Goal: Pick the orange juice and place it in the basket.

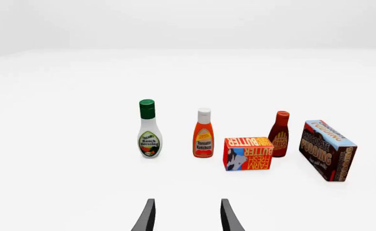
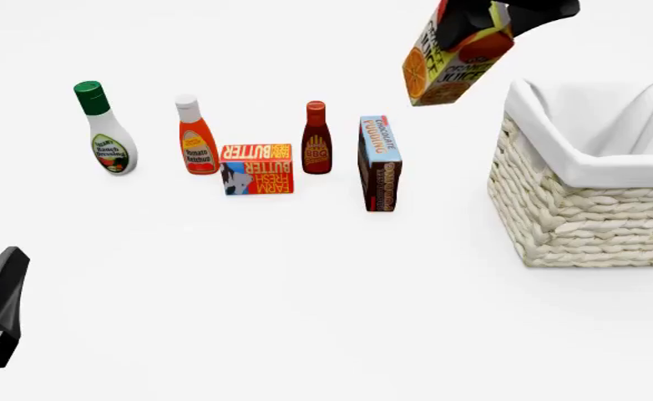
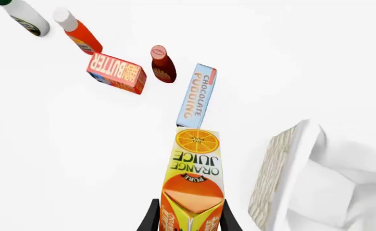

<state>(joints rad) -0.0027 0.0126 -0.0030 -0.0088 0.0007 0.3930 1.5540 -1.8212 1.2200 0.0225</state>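
Holding the juice (image 2: 452, 60) tight in the right gripper (image 3: 189, 219), high up beside the basket (image 2: 589, 209); pudding (image 2: 379, 163) and bottles below; left gripper (image 1: 186, 216) open

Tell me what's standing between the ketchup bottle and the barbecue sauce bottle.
The butter box stands between the ketchup bottle and the barbecue sauce bottle, slightly nearer the camera, in the front view.

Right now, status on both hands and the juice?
Right hand shut on orange juice, carton tilted, lifted clear of the table, short of the basket. Left hand open, idle. Nothing between carton and basket.
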